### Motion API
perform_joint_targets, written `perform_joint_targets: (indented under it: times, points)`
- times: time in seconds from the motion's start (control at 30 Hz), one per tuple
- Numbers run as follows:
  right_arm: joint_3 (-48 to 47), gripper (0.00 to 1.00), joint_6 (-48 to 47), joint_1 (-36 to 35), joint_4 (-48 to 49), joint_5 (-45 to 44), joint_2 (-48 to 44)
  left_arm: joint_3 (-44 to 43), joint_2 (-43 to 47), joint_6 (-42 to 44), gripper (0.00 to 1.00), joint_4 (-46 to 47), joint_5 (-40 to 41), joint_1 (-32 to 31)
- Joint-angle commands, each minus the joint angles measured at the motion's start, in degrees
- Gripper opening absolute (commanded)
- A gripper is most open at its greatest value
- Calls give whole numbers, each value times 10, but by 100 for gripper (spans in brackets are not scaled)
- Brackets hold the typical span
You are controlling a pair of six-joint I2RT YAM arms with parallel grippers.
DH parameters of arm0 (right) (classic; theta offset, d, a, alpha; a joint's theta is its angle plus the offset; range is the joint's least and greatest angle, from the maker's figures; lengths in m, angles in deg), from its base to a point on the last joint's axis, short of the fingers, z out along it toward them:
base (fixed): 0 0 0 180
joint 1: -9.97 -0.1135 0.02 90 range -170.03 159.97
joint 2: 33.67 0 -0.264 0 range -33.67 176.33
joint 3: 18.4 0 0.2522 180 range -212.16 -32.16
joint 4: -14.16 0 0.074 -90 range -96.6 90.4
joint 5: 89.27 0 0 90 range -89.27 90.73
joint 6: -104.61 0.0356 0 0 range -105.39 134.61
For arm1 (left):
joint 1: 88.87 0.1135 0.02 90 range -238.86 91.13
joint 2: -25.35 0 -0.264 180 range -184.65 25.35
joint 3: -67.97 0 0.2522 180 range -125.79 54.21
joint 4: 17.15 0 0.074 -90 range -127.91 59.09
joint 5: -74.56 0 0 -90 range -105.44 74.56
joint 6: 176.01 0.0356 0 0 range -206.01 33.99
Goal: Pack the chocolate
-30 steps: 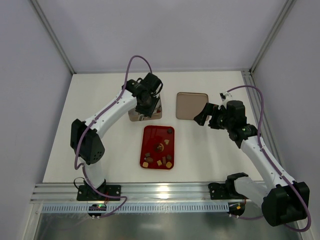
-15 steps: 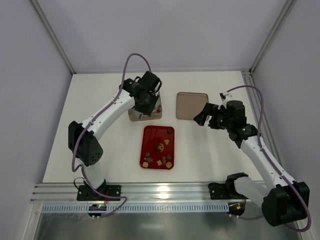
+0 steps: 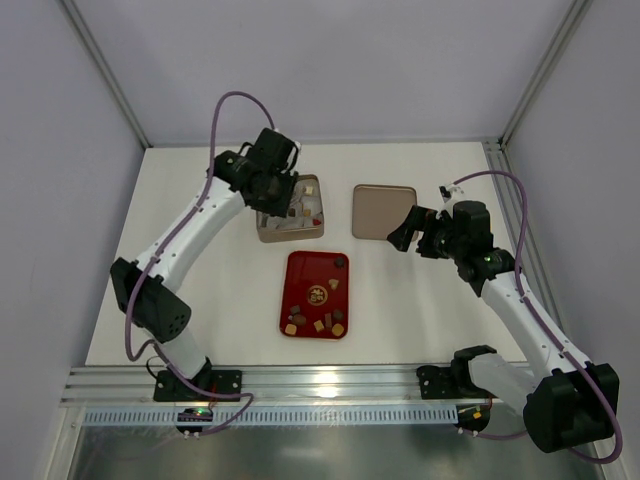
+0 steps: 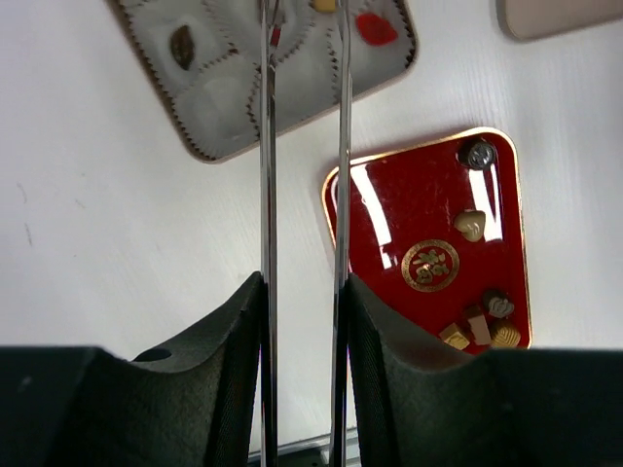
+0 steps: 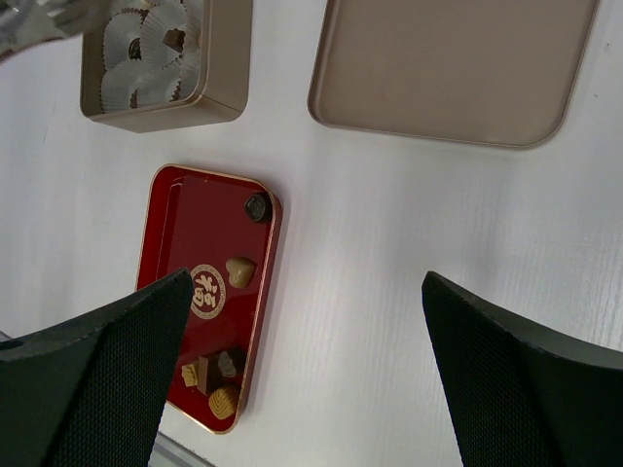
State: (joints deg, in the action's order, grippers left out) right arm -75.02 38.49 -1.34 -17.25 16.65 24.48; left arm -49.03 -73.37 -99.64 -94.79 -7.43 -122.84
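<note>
Chocolate [image 5: 239,271]: loose pieces on the red tray [image 5: 185,224], mostly its near end; a few more in the tin [image 5: 165,115] just beyond the tray's far edge. Left fingers [image 4: 266,195]: beyond the tray, narrowly parted, tips out of view, contents cannot be told. Right fingers [image 5: 97,379]: spread wide, empty, raised right of the tray.

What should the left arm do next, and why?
Probably bring the left gripper back to the red tray for another chocolate. Its thin jaws stand slightly apart with nothing seen between them, it hangs by the tin, and several pieces lie on the tray, not yet packed.
</note>
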Motion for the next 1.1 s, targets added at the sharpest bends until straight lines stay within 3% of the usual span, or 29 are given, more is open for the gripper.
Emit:
perform_joint_targets:
  times: [0.0,0.1,0.27,0.47,0.7,1.07]
  points:
    - [-14,100,-4,-4,19,12,-2,1,70,-32,37,35,34,57]
    - [-15,100,-2,-4,21,18,-1,33,94,-61,39,55,55,101]
    - [-24,100,2,-4,19,31,11,127,107,-97,39,140,43,224]
    - [-26,100,6,-4,18,36,21,158,43,-117,38,225,38,307]
    - [-26,100,6,-3,17,34,26,168,-31,-126,39,281,21,338]
    - [-2,100,6,-4,27,35,32,192,-119,-127,52,298,0,370]
